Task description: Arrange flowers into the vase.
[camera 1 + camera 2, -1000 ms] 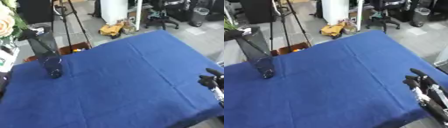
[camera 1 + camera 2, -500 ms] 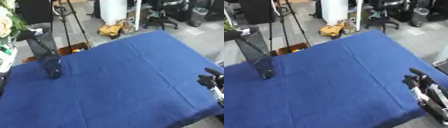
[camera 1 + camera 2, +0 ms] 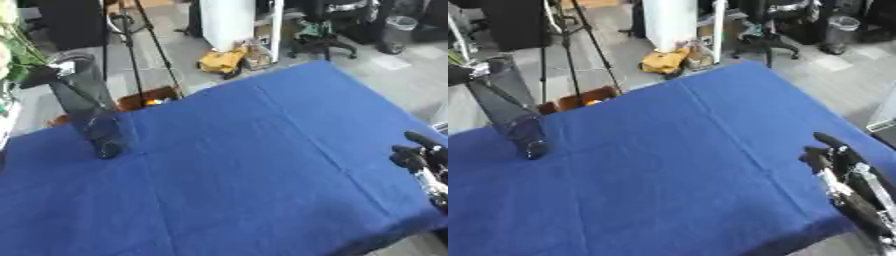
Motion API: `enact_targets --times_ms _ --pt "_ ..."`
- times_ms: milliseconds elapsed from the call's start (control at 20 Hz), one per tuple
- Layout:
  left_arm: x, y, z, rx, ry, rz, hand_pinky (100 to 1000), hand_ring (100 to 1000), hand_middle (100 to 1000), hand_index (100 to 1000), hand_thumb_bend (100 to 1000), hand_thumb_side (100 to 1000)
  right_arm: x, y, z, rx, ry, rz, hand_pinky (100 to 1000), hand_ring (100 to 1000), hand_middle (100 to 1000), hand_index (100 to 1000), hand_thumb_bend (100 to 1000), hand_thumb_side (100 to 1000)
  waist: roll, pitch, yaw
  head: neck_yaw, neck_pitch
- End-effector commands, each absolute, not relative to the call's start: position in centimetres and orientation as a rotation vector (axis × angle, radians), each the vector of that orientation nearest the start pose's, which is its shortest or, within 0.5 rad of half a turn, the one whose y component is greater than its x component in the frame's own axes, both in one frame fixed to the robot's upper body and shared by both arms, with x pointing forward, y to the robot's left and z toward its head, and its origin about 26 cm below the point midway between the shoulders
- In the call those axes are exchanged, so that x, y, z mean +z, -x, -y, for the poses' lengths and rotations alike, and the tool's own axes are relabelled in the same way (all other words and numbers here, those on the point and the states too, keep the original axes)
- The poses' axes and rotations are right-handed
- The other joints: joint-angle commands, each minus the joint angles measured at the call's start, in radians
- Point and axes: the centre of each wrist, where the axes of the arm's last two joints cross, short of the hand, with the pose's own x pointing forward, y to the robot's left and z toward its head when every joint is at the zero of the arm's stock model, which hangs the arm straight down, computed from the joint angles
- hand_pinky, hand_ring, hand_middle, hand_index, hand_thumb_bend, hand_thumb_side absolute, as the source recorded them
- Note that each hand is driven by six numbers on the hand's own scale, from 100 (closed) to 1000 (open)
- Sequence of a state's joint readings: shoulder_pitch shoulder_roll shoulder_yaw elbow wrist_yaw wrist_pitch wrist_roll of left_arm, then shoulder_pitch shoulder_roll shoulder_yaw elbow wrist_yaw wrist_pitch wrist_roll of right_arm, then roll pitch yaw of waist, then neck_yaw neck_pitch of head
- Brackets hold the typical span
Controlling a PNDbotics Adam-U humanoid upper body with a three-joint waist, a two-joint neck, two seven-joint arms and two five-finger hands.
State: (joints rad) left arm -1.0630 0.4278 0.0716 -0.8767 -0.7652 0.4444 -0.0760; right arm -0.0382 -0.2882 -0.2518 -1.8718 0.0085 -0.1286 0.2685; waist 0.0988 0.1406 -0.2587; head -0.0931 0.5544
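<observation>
Bench: covered with a blue cloth [image 3: 245,165] that shows faint fold creases; it lies askew in both eye views, its far corner toward 1 o'clock.
Vase: a tall, clear, dark-tinted glass vase [image 3: 87,110] stands on the cloth near the bench's 10 o'clock edge, leaning with its mouth tipped toward 11 o'clock; its round base touches the cloth.
Flowers: pale blooms with green leaves [image 3: 10,45] show at the 9 to 10 o'clock edge of the left eye view, just beside the vase's rim; whether any stem sits inside the vase cannot be told.
Left hand: only a dark shape at the vase's mouth [image 3: 458,74] shows at the 10 o'clock edge of the right eye view; I cannot tell whether it is the hand, nor how its fingers stand.
Right hand: the right hand [image 3: 833,155] rests at the bench's 4 o'clock edge, black, fingers relaxed and pointing up toward 11 o'clock, grasping nothing; its silver-jointed forearm runs off toward 5 o'clock. It is well apart from the vase.
Beyond the bench: a black tripod [image 3: 131,35] stands on the grey floor at 11 o'clock; a white column [image 3: 226,22] and a yellow object [image 3: 223,59] on the floor lie toward 12 o'clock; office chairs [image 3: 328,30] stand at 1 o'clock.
</observation>
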Motion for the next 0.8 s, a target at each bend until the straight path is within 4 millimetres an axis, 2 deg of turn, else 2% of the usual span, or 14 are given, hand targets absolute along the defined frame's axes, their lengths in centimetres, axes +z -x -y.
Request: enact_targets --times_ms 50,600,650,800 --pt "25.02 -48.75 -31.00 -0.516 -1.072 1.293 783 728 650 812 1000 642 11.93 -26.90 35.57 0.411 0.286 2.002 857 901 636 953 100 573 -0.011 -0.018 0.003 -0.006 0.007" --pt "25.09 -48.89 -30.25 -0.469 -1.061 1.368 741 708 630 800 1000 663 11.97 -26.99 35.52 0.415 0.281 2.008 857 901 636 951 100 573 -0.015 -0.014 -0.003 -0.008 0.004" --pt "25.31 -48.86 -30.18 -0.463 -1.063 1.383 725 699 622 794 1000 723 11.97 -26.99 35.53 0.414 0.281 2.007 857 901 637 951 100 573 -0.015 -0.014 -0.003 -0.010 0.004" --pt "25.40 -48.81 -30.09 -0.447 -1.064 1.407 725 699 622 794 1000 723 11.97 -26.99 35.54 0.414 0.282 2.007 857 901 637 951 100 573 -0.014 -0.013 -0.002 -0.011 0.004"
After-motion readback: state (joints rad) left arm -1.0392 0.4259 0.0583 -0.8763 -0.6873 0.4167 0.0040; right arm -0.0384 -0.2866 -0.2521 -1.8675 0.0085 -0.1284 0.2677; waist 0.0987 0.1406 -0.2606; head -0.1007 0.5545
